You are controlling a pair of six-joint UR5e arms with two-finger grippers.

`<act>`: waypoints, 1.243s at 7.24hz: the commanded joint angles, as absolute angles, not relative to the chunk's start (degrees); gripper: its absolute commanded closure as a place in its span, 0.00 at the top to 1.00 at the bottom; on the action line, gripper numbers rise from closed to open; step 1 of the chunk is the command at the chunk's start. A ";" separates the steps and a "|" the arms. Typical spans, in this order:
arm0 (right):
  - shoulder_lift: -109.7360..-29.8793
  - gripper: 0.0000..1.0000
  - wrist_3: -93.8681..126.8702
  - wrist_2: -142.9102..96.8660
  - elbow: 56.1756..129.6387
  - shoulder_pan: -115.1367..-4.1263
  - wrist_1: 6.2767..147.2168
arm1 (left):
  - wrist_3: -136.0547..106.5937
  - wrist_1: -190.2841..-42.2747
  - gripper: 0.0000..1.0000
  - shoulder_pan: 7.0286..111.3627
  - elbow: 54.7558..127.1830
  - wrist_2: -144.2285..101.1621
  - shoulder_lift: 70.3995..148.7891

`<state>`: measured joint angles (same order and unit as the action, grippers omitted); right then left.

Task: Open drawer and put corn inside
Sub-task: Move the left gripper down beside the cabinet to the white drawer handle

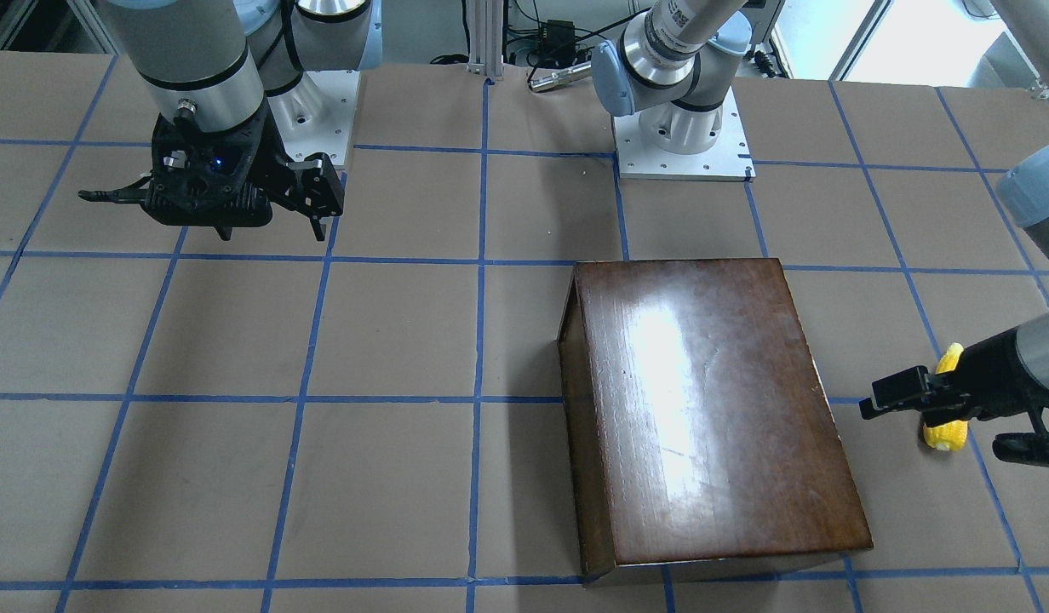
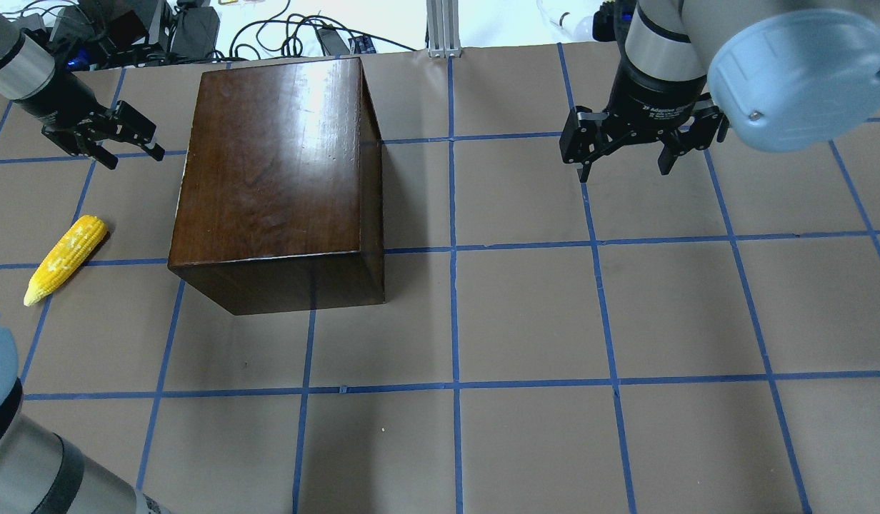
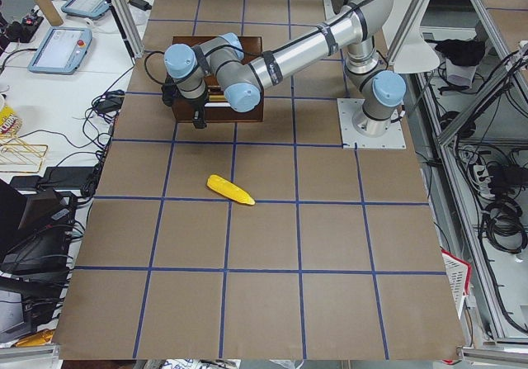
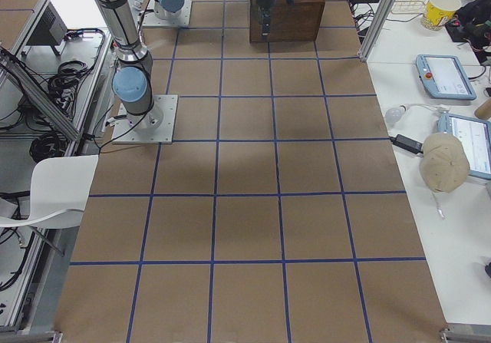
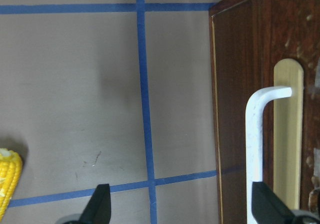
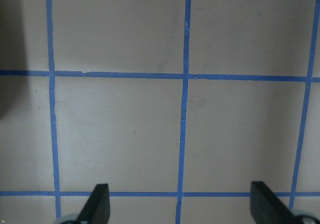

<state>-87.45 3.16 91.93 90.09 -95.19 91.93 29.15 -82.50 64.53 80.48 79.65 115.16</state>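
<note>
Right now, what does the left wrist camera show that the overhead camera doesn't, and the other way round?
Left wrist only: the drawer, seen as a dark front panel with its pale pull, just ahead of the open left gripper.
Overhead only: the glossy top of the box, the whole corn lying on the table on the robot's left of the box, and the right gripper, open above bare table.
Both: the box, the corn (only one end in the wrist view), the left gripper and the blue-taped tabletop.
</note>
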 commanded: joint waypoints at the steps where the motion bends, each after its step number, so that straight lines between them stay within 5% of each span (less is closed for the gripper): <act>1: -87.45 1.00 3.16 91.93 90.09 -95.19 91.93 | 31.63 -82.44 1.00 64.51 82.87 79.37 114.87; 9: -87.45 1.00 3.16 91.93 90.09 -95.19 91.93 | 27.16 -82.44 1.00 64.78 85.87 76.64 114.43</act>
<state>-87.45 3.17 91.93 90.09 -95.19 91.93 27.70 -82.44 64.76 85.70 76.60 114.08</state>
